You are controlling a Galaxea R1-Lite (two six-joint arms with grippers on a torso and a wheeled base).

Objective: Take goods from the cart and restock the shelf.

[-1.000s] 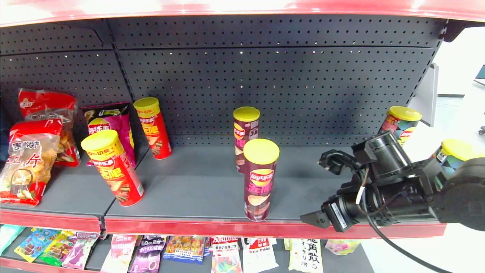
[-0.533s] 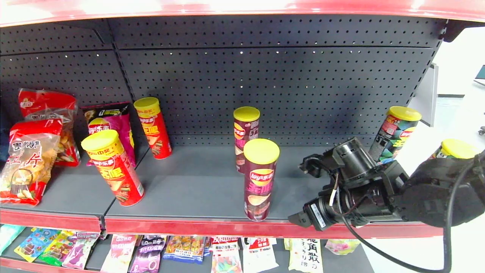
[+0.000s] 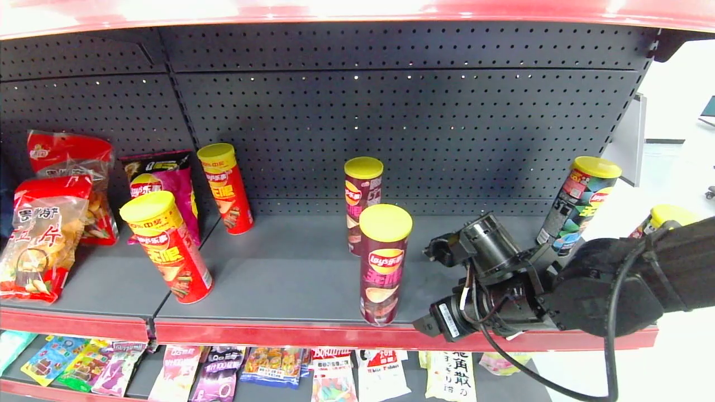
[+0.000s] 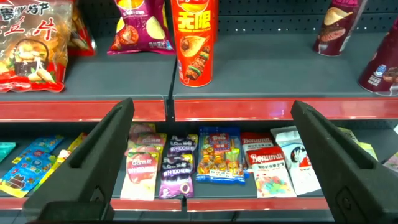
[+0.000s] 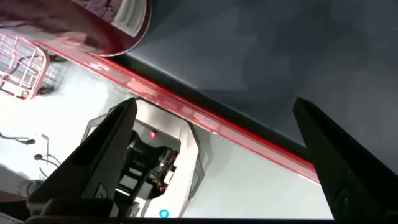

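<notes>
Right end effector (image 3: 427,326) is seen low at the red front lip of the shelf (image 3: 290,268), just to the right of the front maroon chip can (image 3: 384,262) and not touching it. In the right wrist view its fingers (image 5: 106,155) are spread wide with nothing between them, and a bit of a red wire basket (image 5: 18,68) can be made out below the lip. Left end effector (image 4: 211,104) is spread apart too, nothing held, and it's pointed at the shelf front from lower down. As for the goods: the front maroon can is parked upright near the shelf's front edge, with a second maroon chip can (image 3: 362,192) right behind it. Two red chip cans (image 3: 166,248) are stood further left, one in front and one at the back. A multicoloured chip can (image 3: 581,204) is placed at the right end. Snack bags (image 3: 42,240) are propped up at the far left, and flat candy packets (image 3: 273,365) are laid out on the shelf below.
</notes>
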